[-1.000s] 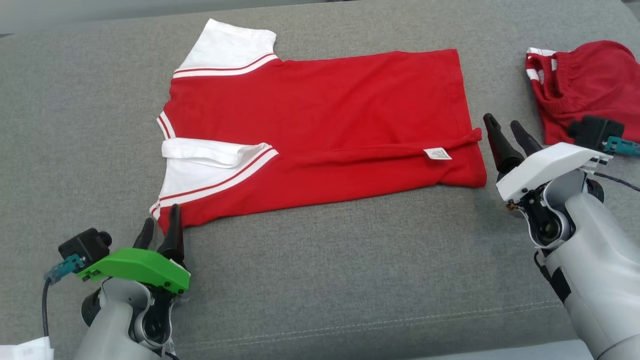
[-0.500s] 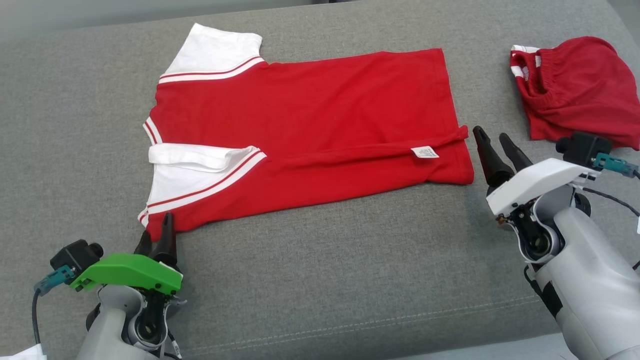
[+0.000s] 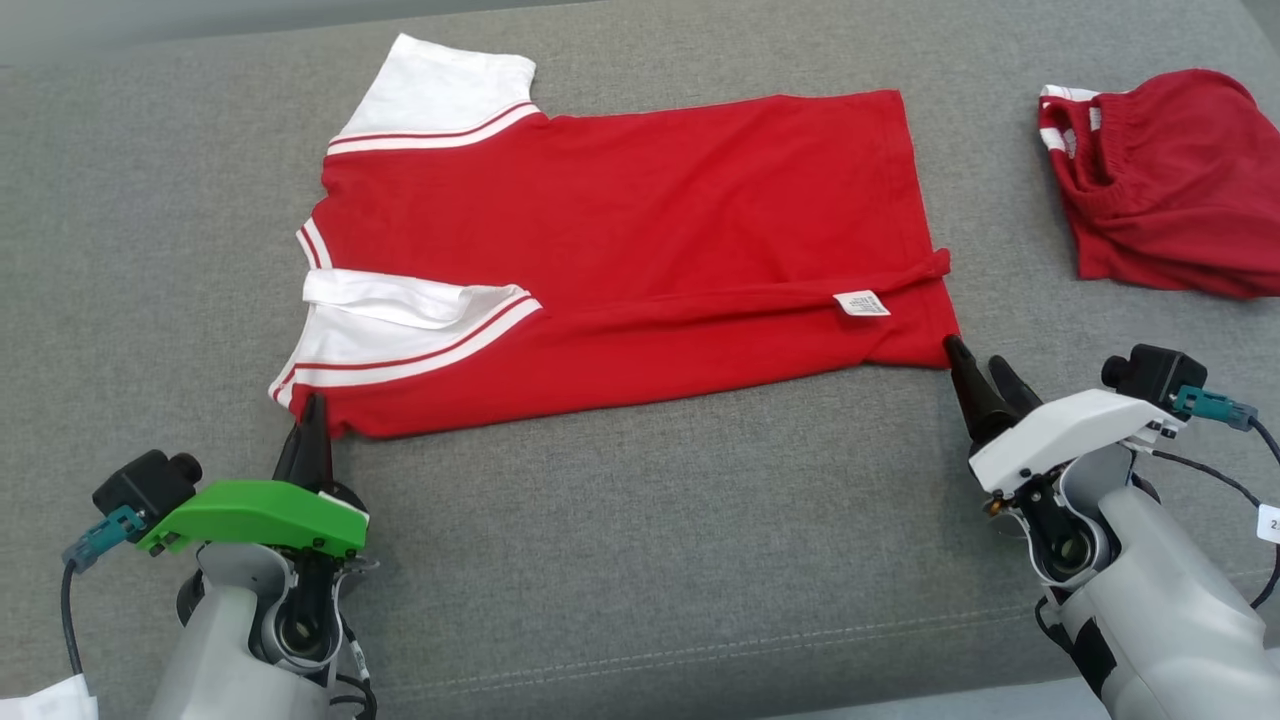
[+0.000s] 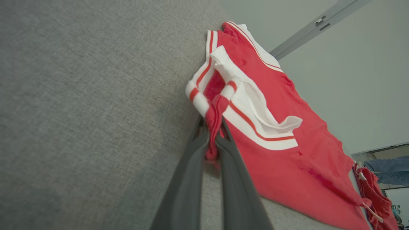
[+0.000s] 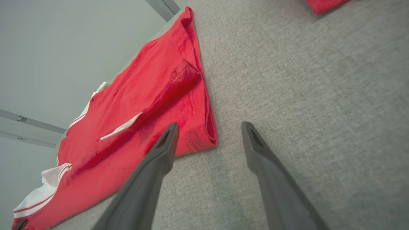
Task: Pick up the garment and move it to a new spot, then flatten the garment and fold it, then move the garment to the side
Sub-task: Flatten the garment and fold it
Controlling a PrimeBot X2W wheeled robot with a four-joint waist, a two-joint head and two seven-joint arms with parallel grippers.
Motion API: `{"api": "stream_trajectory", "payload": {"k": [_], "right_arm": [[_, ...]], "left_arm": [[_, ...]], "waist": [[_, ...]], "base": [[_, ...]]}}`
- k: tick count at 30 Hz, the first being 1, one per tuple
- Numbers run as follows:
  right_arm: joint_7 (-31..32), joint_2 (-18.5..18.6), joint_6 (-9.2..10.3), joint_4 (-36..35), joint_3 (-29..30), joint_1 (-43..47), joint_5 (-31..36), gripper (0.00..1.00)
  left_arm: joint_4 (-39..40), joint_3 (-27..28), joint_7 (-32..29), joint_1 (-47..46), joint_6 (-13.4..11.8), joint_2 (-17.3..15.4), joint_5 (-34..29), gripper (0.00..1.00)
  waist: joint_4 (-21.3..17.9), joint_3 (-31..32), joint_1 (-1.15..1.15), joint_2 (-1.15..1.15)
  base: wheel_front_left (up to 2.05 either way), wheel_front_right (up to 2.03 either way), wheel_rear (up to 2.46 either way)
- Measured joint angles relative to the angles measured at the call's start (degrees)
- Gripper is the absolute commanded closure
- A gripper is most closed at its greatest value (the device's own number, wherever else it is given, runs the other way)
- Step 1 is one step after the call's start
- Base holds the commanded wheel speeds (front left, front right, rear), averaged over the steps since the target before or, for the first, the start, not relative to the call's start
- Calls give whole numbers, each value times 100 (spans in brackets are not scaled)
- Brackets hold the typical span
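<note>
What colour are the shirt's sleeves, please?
The sleeves are white with a red stripe, clearest in head view.

Legible text: very little.

1. Care label [image 3: 862,303]: small white rectangle lying on the red garment [image 3: 620,230], on the fold line near the hem corner. Head view shows several lines of grey print, too fine to read, so no word or figure can be made out. In the right wrist view the label is edge-on and its print is not visible.

2. Small white tag [image 3: 1270,522] at the right edge of the head view. It carries dark print beginning with what reads as "2". The rest is cut off by the frame edge.
</note>
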State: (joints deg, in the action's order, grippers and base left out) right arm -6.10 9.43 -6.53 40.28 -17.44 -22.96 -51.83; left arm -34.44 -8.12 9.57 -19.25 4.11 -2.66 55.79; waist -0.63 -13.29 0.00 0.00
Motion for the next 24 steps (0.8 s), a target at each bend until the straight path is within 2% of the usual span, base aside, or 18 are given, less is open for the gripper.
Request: {"api": "stream_trajectory", "payload": {"k": [12, 13, 15, 16, 18, 20, 21, 24], "right_arm": [[247, -94, -5, 263, 20, -139, -181, 0], [276, -101, -21, 293, 32, -157, -210, 11], [297, -108, -48, 360, 54, -184, -276, 51], [309, -108, -51, 393, 59, -202, -290, 60], [364, -113, -51, 468, 88, -246, -345, 71], [371, -123, -51, 523, 105, -258, -399, 93], [371, -124, -51, 544, 102, -263, -399, 100], [371, -131, -51, 604, 100, -274, -411, 100]], "left_arm": [[166, -141, 108, -23, 98, 31, -1, 100], [169, -145, 110, -23, 99, 31, -1, 100], [181, -156, 114, -23, 100, 31, -1, 100], [187, -162, 114, -23, 100, 31, -1, 100], [191, -176, 119, -23, 100, 31, -1, 100], [192, -197, 141, -22, 105, 31, -4, 100], [193, -207, 142, -21, 118, 31, -9, 100], [191, -216, 166, -15, 130, 32, -9, 100]], "waist": [[255, -74, 0, 0], [260, -74, 0, 0], [268, -76, 0, 0], [272, -76, 0, 0], [277, -74, 0, 0], [281, -68, 0, 0], [283, -64, 0, 0], [285, -35, 0, 0]], "base": [[0, 0, 0], [0, 0, 0], [0, 0, 0], [0, 0, 0], [0, 0, 0], [0, 0, 0], [0, 0, 0], [0, 0, 0]]}}
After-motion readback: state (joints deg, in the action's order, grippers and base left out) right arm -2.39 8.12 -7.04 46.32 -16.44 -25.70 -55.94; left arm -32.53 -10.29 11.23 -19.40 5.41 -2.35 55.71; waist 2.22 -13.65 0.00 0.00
